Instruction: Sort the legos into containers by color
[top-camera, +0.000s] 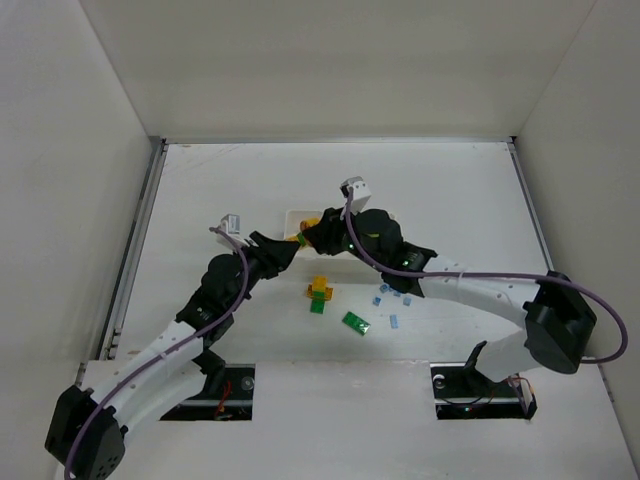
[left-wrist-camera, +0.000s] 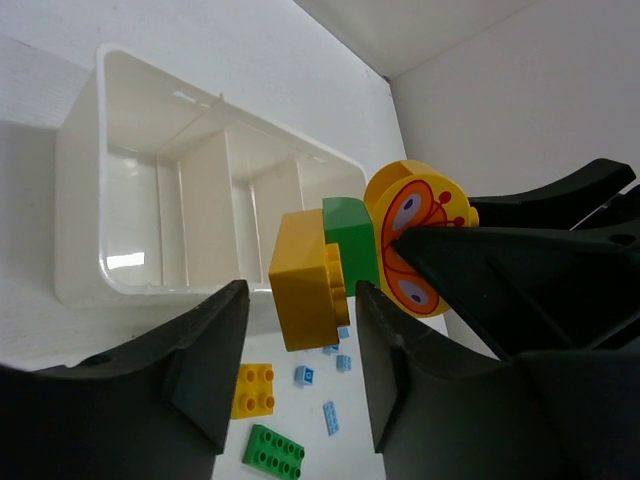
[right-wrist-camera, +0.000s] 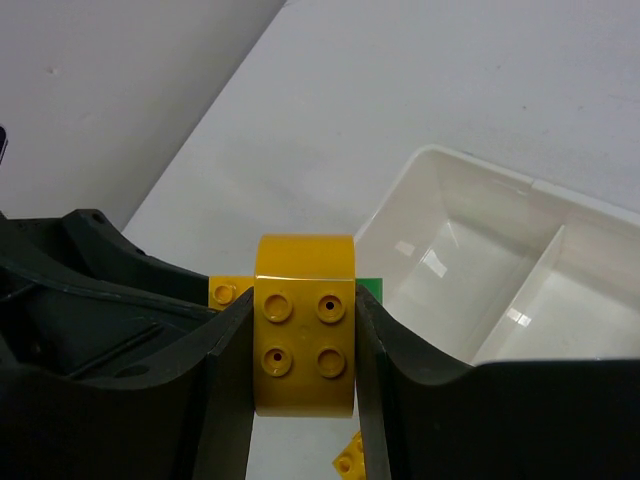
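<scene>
My right gripper (right-wrist-camera: 305, 390) is shut on a yellow round-topped brick (right-wrist-camera: 305, 340) with a printed orange face (left-wrist-camera: 415, 230). A green brick (left-wrist-camera: 350, 240) and a yellow-orange brick (left-wrist-camera: 305, 280) are joined to it in a row. My left gripper (left-wrist-camera: 300, 330) is open, and the yellow-orange brick sits between its jaws with a gap on the left side. Both grippers meet (top-camera: 300, 240) just in front of the white three-compartment tray (top-camera: 300, 215). The tray (left-wrist-camera: 80, 180) looks empty in both wrist views (right-wrist-camera: 440, 170).
Loose bricks lie on the table in front of the grippers: a yellow one (top-camera: 319, 288) on a green one (top-camera: 318, 306), a green plate (top-camera: 356, 322), and a few light blue ones (top-camera: 393, 321). Side walls stand left and right.
</scene>
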